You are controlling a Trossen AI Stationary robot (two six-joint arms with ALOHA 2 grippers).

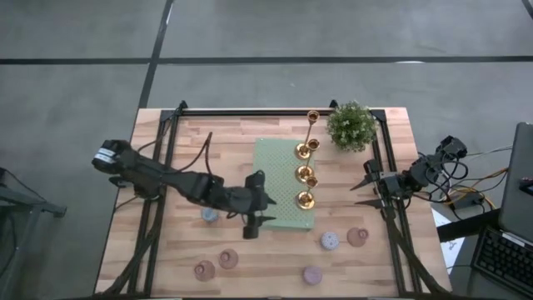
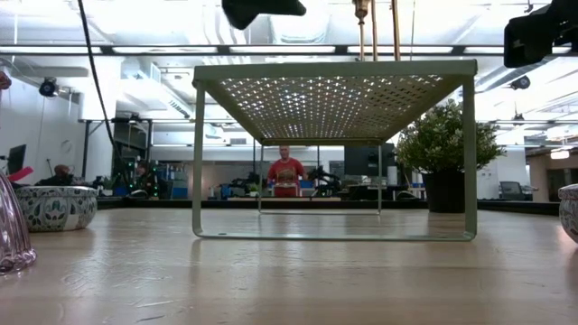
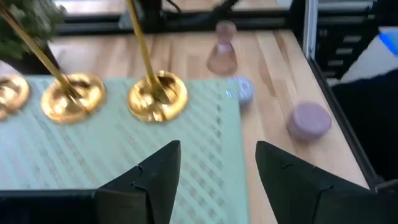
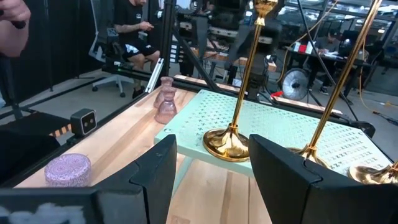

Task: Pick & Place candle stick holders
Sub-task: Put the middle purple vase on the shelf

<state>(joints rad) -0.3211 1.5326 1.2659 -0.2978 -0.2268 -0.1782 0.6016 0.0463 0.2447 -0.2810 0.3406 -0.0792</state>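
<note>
Overhead, three gold candle stick holders (image 1: 306, 198) stand in a row on the green mat (image 1: 278, 173) mid-frame; pastel holders (image 1: 331, 241) are scattered on the table (image 1: 158, 250) lower frame; plant (image 1: 351, 125) upper right. Left gripper (image 1: 252, 220) sits at the mat's lower left corner, fingers apart, empty. Right gripper (image 1: 367, 185) at the right of the mat, fingers apart, empty. Low view: mat (image 2: 334, 104) stands raised on legs, a person (image 2: 286, 171) behind. Left wrist: open fingers (image 3: 158, 177) over the mat edge, gold bases (image 3: 157, 98) ahead. Right wrist: open fingers (image 4: 161, 168) face a gold stem (image 4: 227, 142).

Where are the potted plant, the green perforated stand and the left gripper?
potted plant (image 1: 351, 125), high view, leafy crown.
green perforated stand (image 1: 279, 187), high view, bare top.
left gripper (image 1: 255, 223), high view, between fingertips.
</note>
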